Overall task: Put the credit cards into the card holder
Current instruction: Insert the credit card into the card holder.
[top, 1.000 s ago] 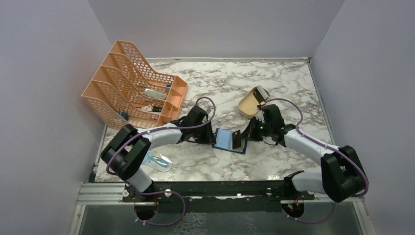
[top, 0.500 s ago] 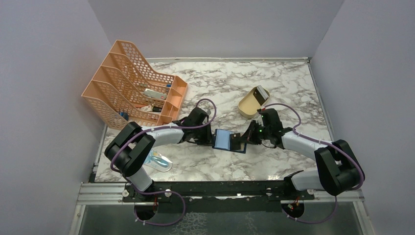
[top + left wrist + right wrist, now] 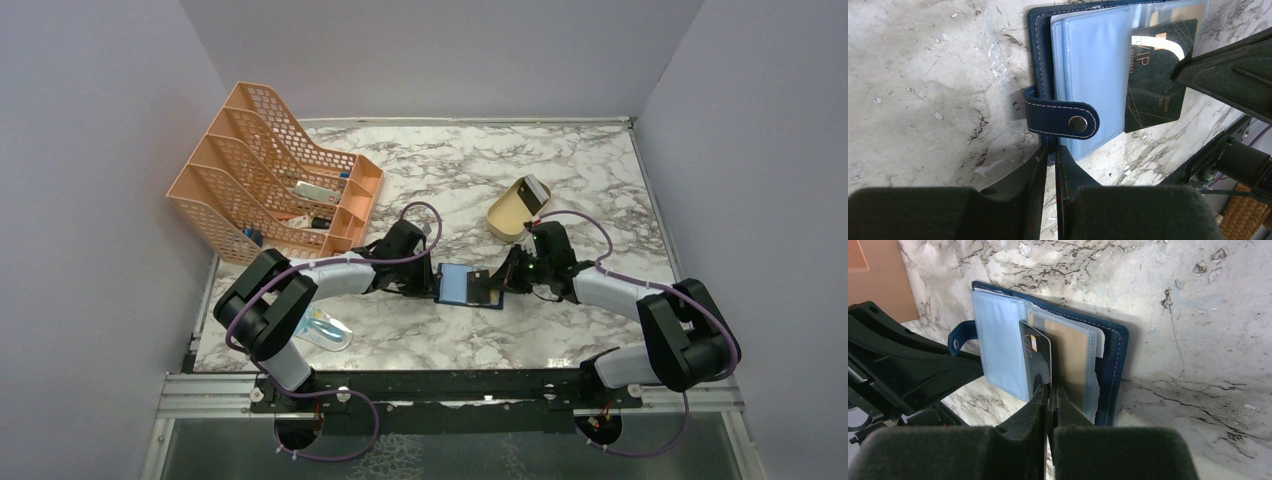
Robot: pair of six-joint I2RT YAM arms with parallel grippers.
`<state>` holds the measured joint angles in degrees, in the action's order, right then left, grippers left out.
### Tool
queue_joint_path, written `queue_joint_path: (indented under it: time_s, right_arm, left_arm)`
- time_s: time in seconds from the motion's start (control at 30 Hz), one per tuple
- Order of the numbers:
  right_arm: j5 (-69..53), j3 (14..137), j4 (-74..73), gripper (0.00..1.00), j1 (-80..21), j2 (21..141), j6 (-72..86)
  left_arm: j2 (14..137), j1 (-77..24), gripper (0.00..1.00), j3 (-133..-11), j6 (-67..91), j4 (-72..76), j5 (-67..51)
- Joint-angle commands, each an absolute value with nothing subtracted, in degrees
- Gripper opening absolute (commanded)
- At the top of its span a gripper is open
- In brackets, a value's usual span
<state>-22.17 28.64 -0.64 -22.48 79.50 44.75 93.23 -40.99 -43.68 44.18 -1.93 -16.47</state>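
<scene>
The navy-blue card holder lies open on the marble table between my arms, its clear pale-blue sleeves up. My left gripper is shut on the holder's left edge, just below the snap strap. My right gripper is shut on the dark grey card and holds it on edge over the sleeves, partly in between them. The same card shows in the left wrist view. A yellow-gold card sits in a sleeve behind it. More cards lean in the tan tray.
The tan oval tray stands behind my right arm. An orange mesh file rack with small items stands at the back left. A blue-patterned packet lies near the front left edge.
</scene>
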Motion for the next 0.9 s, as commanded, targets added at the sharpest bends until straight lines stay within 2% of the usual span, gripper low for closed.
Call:
queue_joint_path:
  time_s: [0.0, 0.87]
  right_arm:
    - [-20.13, 27.84, 0.33, 0.01, -22.80, 80.66, 44.03]
    - [-18.55, 29.36, 4.04, 0.01, -22.80, 81.53, 42.96]
  left_arm:
    - [93.95, -41.75, 0.15, -42.28, 44.21, -1.89, -16.62]
    - [95.00, -41.97, 0.15, -41.40, 44.21, -0.68, -17.21]
